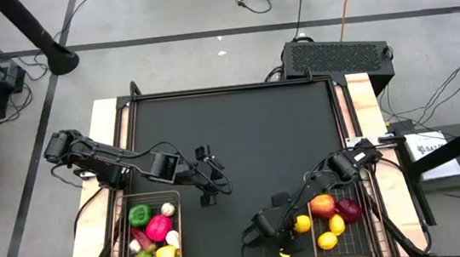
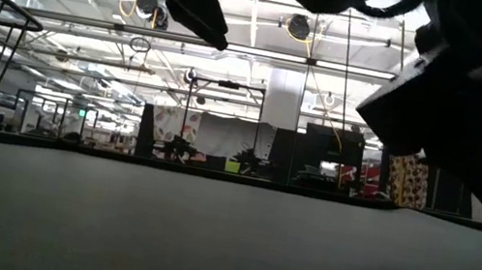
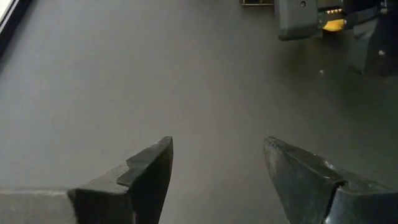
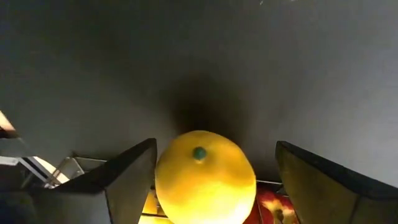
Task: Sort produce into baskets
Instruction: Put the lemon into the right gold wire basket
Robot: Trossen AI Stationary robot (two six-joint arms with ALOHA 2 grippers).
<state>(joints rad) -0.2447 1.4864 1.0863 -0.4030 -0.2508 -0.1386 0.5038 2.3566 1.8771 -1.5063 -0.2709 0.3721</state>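
A yellow lemon (image 4: 204, 177) with a green stem dot lies on the black mat near the table's front edge (image 1: 287, 252). My right gripper (image 4: 214, 171) is open and points steeply down, one finger on each side of the lemon. It stands low over the lemon in the high view (image 1: 271, 237). My left gripper (image 3: 217, 168) is open above bare mat at the table's middle left (image 1: 207, 182). The left basket (image 1: 180, 228) holds peppers and garlic. The right basket (image 1: 367, 227) holds apples and lemons.
Another lemon (image 1: 301, 222) sits at the right basket's left rim, under my right arm. The baskets stand at the near left and near right corners of the mat. The far half of the black mat (image 1: 238, 119) lies bare. Wooden table strips border both sides.
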